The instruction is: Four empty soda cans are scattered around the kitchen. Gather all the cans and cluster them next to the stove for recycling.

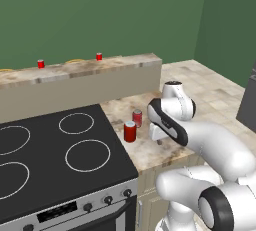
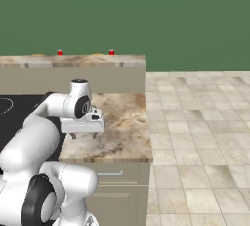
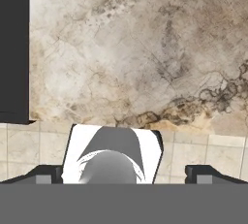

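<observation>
Base views flank the arm, sharing the counter (image 1: pixel 150 150); hand view looks seemingly straight down, close

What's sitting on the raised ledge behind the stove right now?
Two soda cans stand on the ledge, far apart. Flat yellowish patches beside them are too small to identify.

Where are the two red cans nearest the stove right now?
In the left base view, both soda cans stand upright on the counter just right of the stove, beside the gripper.
</observation>
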You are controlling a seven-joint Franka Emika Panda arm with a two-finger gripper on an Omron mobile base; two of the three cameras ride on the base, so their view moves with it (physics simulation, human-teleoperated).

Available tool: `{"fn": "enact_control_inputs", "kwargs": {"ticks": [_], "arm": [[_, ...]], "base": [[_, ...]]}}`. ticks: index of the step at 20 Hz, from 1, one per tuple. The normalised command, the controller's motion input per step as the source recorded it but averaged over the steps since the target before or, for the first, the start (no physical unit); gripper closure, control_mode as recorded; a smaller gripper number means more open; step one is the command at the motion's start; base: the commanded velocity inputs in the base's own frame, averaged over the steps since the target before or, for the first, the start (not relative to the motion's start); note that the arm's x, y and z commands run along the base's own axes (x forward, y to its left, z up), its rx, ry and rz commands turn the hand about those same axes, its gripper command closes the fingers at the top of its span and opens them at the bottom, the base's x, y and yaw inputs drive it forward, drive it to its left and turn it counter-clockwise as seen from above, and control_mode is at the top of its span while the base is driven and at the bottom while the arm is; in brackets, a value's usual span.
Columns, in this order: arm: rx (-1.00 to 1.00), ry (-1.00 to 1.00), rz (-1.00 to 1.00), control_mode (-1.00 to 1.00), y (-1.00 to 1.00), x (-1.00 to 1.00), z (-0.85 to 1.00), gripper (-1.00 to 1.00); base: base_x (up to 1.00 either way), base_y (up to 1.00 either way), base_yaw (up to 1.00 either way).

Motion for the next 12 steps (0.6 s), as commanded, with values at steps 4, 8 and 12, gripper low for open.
{"fn": "enact_control_inputs", "kwargs": {"ticks": [4,8,12], "arm": [[0.00,0.00,0.00,-1.00,0.00,0.00,0.00,-1.00],[0.00,0.00,0.00,1.00,0.00,-0.01,0.00,-1.00],[0.00,0.00,0.00,1.00,0.00,0.00,0.00,-1.00]], "base": [[0.00,0.00,0.00],[-0.06,0.00,0.00],[-0.39,-0.06,-0.03]]}}
